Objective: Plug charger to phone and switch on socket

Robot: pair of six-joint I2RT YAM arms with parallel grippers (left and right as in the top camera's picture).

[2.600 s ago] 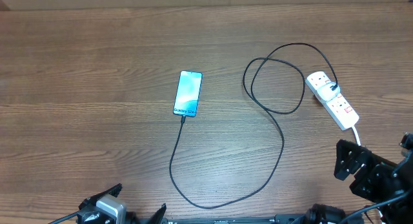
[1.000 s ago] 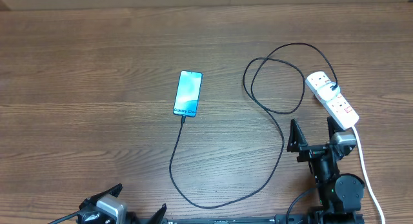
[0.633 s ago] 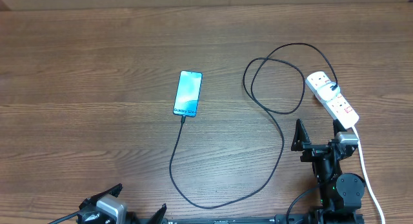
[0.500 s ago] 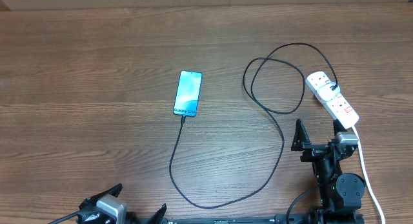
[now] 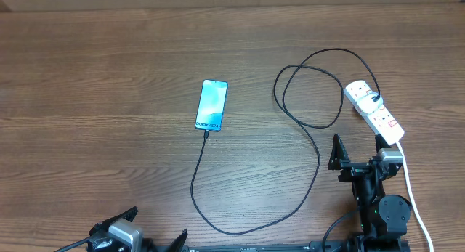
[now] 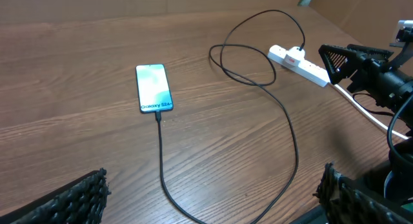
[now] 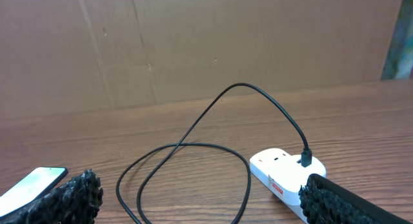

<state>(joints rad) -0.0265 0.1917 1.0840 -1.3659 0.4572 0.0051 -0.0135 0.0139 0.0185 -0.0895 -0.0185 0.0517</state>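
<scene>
The right gripper (image 5: 357, 149) is held wide apart just short of the socket (image 5: 373, 112), the charger (image 5: 317, 159) seen plugged into the phone (image 5: 211, 104).

You couldn't read the socket's (image 5: 374, 112) switch positions, and the frame edge cropped your left gripper (image 5: 138, 239).

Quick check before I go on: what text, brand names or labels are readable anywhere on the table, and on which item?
"Galaxy S24": on the lower edge of the phone screen, left wrist view; the last characters are small, so less sure.
Red patches on the socket: any marking is too small to read.
The charger cable: no text visible.
</scene>
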